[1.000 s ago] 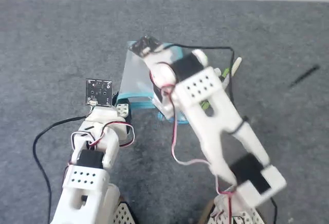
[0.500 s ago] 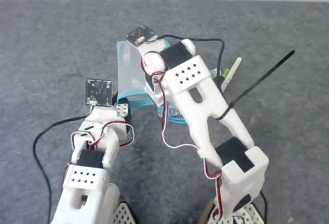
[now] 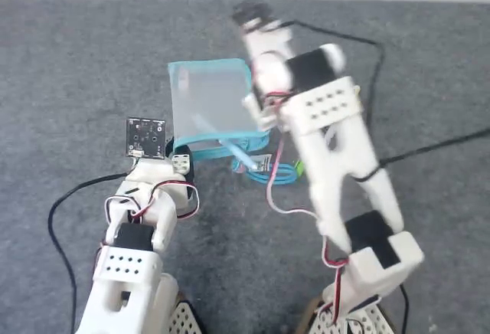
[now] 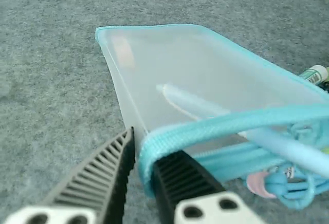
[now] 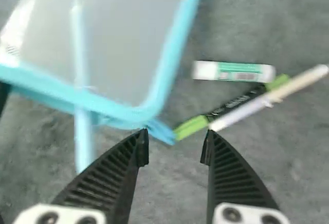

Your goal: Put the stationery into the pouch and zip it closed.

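left gripper pinches pouch by zip edge at one mouth corner, on grey carpet. light-blue pen sits half inside, tail poking out of open mouth. job looks barely begun. right gripper hangs empty, jaws apart, just over opposite mouth corner. just beyond, green marker, white pen and green-labelled stick lie loose beside pouch. all three left to load, zip undone.

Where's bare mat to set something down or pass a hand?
Bare mat left of the pouch and beyond its far edge. Crowded at the pouch mouth: left end effector, right end effector, blue pen, loose pens.
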Action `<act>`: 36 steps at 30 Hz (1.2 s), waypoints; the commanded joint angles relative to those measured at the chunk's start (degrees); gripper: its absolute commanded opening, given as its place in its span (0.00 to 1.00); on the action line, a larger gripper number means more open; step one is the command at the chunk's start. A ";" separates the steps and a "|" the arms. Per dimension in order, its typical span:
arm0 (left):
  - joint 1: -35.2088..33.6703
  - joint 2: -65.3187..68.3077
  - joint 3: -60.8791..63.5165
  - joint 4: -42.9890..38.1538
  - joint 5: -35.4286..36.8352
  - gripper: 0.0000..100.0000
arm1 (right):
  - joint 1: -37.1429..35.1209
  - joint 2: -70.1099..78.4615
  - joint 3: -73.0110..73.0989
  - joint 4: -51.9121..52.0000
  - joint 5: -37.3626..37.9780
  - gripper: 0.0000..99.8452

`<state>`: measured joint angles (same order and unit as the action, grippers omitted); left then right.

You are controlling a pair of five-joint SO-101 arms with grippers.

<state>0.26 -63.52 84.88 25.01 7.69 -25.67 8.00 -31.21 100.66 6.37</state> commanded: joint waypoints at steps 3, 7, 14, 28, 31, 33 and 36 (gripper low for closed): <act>-0.70 -0.35 -1.98 -0.79 0.62 0.01 | 3.21 -4.44 1.58 2.15 -0.18 0.18; -5.36 -0.35 -2.86 -0.79 1.41 0.01 | 8.57 -2.77 8.79 0.57 -0.09 0.18; 2.73 -0.35 -1.80 0.35 -1.05 0.01 | 14.73 3.56 21.19 -11.38 -7.30 0.18; 3.16 -0.35 -2.95 1.49 0.00 0.01 | 14.55 14.20 21.63 -18.42 -10.29 0.18; -3.78 -0.35 -3.82 0.79 2.46 0.01 | 14.90 15.08 21.63 -18.86 -10.99 0.18; -6.15 -0.18 -4.00 0.88 2.81 0.01 | 14.90 15.87 21.63 -20.70 -12.75 0.18; -4.48 -0.35 -3.91 0.97 2.81 0.01 | 14.46 17.10 21.63 -24.04 -14.59 0.18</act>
<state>-4.48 -63.52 84.79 26.33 9.54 -11.34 25.67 -9.14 79.38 -6.37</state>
